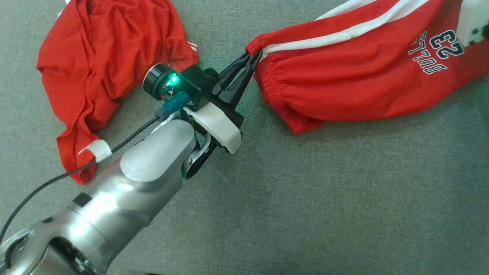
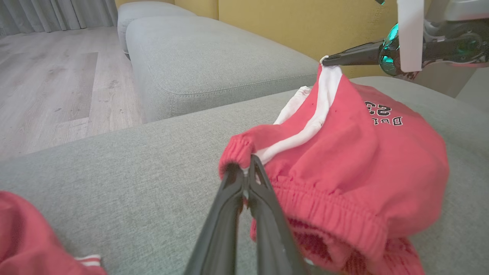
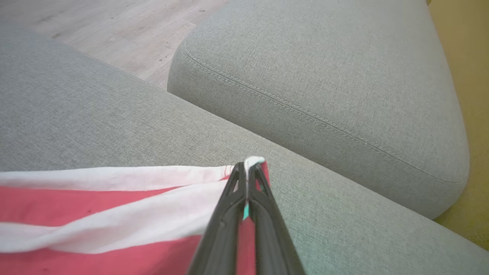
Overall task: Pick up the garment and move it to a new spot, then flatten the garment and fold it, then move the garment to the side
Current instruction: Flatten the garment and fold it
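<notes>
The garment is a pair of red shorts with white side stripes and a "BULLS 23" print, stretched across the grey sofa seat. My left gripper is shut on the corner of its elastic waistband, seen close up in the left wrist view. My right gripper is shut on the white-striped hem corner at the garment's other end. The left wrist view also shows that gripper holding the hem raised above the garment.
A second red garment lies crumpled at the seat's upper left, beside my left forearm, its edge near the left gripper. Another grey cushion adjoins the seat. Wooden floor lies beyond and a yellow backrest behind.
</notes>
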`<state>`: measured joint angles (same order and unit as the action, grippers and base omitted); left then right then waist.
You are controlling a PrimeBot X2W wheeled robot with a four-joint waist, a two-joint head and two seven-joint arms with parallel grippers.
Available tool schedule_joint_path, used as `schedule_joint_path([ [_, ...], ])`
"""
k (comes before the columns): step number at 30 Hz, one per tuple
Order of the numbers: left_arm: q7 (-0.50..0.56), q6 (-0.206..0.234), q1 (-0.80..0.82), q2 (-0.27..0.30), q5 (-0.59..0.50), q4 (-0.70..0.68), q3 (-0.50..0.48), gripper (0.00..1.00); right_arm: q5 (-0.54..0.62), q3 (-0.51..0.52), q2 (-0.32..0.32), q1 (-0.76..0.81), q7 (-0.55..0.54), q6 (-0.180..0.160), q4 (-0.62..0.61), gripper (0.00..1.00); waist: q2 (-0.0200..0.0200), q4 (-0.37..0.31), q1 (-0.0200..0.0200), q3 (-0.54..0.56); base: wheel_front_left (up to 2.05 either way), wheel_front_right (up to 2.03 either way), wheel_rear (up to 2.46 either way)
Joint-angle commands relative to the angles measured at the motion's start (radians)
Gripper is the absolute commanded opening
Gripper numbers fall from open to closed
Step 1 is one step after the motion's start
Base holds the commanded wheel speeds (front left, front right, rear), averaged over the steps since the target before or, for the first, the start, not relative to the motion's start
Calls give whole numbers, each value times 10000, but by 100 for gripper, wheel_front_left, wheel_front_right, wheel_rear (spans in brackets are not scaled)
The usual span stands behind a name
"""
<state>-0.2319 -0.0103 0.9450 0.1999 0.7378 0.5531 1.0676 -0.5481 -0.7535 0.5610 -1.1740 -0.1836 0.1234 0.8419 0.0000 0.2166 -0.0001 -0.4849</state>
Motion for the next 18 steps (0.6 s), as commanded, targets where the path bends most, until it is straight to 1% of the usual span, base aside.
schedule_joint_path([
  [1,-133,-75,413,173,-121,-81,-274,0,-23,-89,17,-235,288,73,-99,18,0,18,1,-24,0,0,0],
  [2,-143,-88,430,156,-135,-23,-271,0,-62,-84,-5,-297,430,73,53,100,0,25,1,-23,0,0,0],
  [3,-153,-81,440,142,-156,47,-266,39,-101,-122,-53,-336,489,73,212,100,0,30,1,-5,0,0,0],
  [4,-163,-77,444,132,-175,116,-263,100,-175,-143,-119,-355,535,73,366,100,0,24,1,25,0,0,0],
  [11,-242,-55,234,164,-125,372,-456,100,-628,-385,-292,-239,936,73,1089,100,0,-216,1,592,0,0,0],
  [18,-289,144,-334,532,11,196,-1055,100,-1368,-229,-485,187,1923,73,1283,100,0,-768,1,1613,0,0,0],
])
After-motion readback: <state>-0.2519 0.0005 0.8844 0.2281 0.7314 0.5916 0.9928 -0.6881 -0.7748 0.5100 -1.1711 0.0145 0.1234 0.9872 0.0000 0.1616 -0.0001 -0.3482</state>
